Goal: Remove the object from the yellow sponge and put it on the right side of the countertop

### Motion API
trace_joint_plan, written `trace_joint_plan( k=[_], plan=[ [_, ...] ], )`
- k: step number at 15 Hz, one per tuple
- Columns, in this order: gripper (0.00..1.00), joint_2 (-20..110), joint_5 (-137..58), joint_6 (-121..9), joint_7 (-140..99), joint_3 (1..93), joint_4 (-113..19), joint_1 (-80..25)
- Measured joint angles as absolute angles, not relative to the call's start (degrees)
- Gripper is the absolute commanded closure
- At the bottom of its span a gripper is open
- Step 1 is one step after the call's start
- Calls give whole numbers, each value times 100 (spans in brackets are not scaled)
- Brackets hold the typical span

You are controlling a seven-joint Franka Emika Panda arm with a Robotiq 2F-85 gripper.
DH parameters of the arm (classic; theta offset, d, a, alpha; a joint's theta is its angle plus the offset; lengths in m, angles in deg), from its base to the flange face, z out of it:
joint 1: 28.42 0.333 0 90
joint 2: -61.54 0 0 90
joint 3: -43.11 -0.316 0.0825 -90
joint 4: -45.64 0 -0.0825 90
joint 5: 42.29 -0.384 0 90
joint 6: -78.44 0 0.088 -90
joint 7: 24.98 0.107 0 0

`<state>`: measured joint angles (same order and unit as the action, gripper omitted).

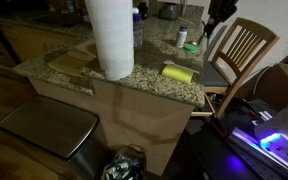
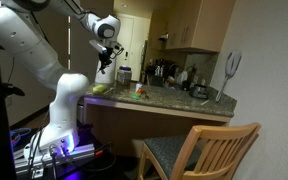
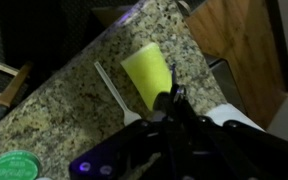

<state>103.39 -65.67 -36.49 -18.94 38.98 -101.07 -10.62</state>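
The yellow sponge (image 1: 178, 72) lies on the granite countertop (image 1: 144, 78) near its edge, with nothing on top of it. It also shows in the wrist view (image 3: 147, 72) and in an exterior view (image 2: 102, 89). My gripper (image 1: 206, 30) hangs above the counter, beyond the sponge, raised off the surface in both exterior views (image 2: 106, 62). In the wrist view its fingers (image 3: 174, 97) are closed together on the object (image 3: 176, 92), a small dark slender thing at the tips, just past the sponge's near end.
A tall white paper towel roll (image 1: 111, 35) stands beside a wooden board (image 1: 72, 60). A green-and-white item (image 1: 191, 46) (image 3: 14, 165) sits on the counter. A white plastic spoon (image 3: 112, 88) lies beside the sponge. A wooden chair (image 1: 246, 50) stands by the counter's end.
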Motion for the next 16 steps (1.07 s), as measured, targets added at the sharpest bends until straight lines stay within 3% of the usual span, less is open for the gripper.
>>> trace_joint_plan(
  k=[1, 4, 5, 8, 15, 16],
  plan=[
    [90, 10604, -6699, -3497, -2058, 4071, -10006, -1068],
    [90, 11056, -6998, -3069, -2528, 4420, -9886, -1042],
    [97, 11075, -7004, -3058, -2550, 4433, -9886, -1033],
    [97, 11050, -6993, -3108, -2557, 4347, -9894, -1096],
    [97, 9896, -7045, -5301, -2400, 4569, -9332, -1963],
    [90, 9608, -7045, -5546, -2362, 4667, -9166, -2081]
  ],
)
